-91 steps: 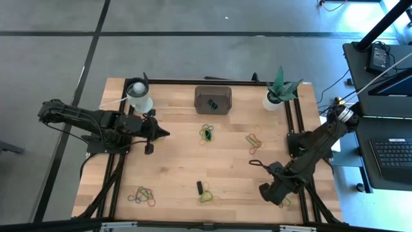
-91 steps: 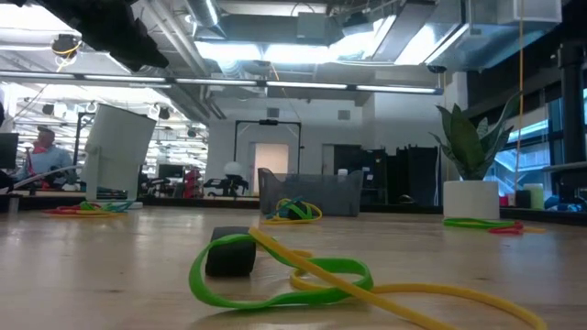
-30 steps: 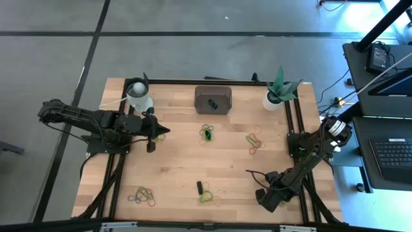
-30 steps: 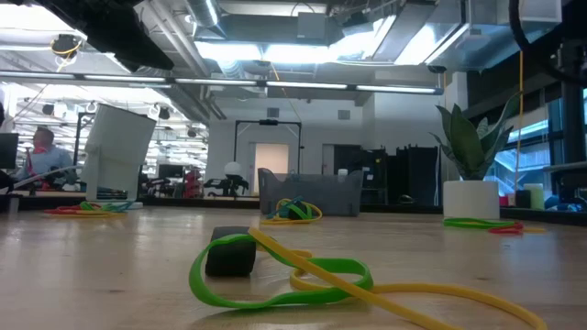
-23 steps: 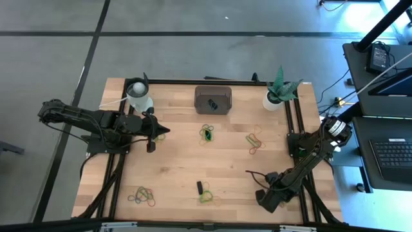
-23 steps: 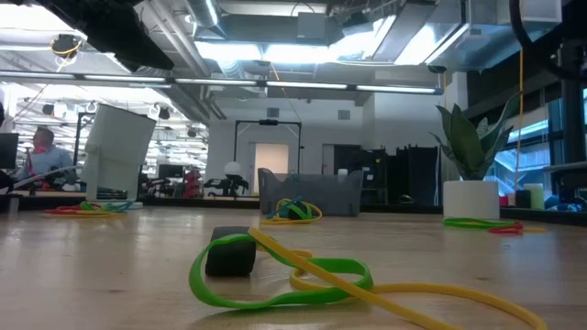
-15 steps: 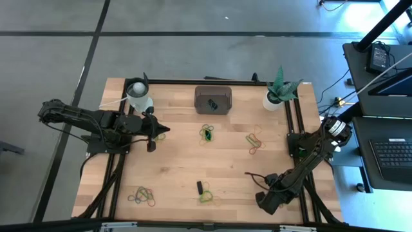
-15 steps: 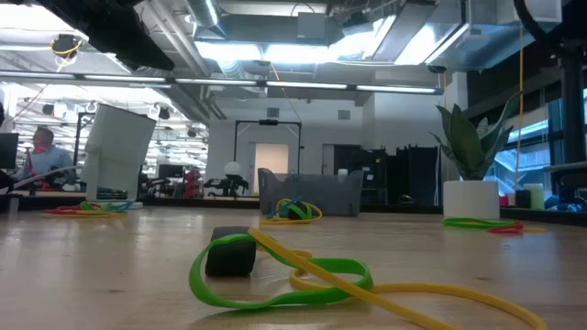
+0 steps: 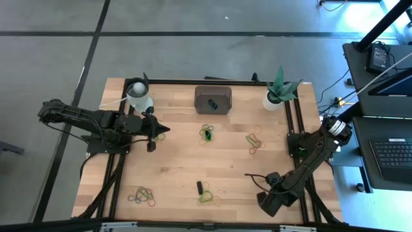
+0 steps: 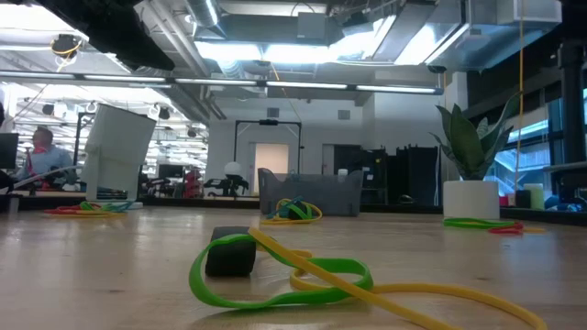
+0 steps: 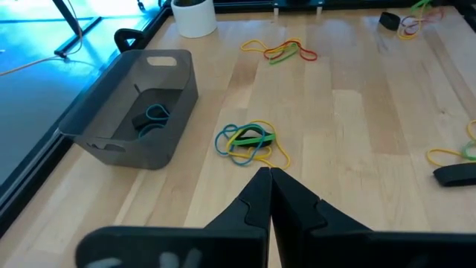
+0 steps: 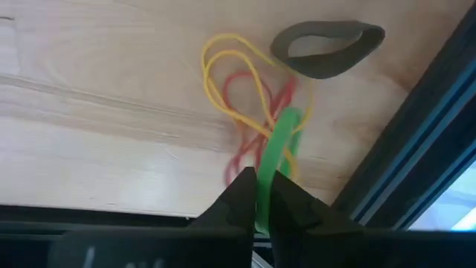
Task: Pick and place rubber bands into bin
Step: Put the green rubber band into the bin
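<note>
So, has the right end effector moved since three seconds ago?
Yes. In the high view the right end effector has come a little toward the table's near edge, farther from the plant pot.

Robotics lab in an open-plan industrial office

A wood table with a black frame stands on grey concrete floor marked with dark lines, and two arms are mounted at its sides. Beside it a desk carries a keyboard and cables. The low view shows exposed ceiling ducts, strip lights, glass partitions, and a person seated at a far workstation.
</note>
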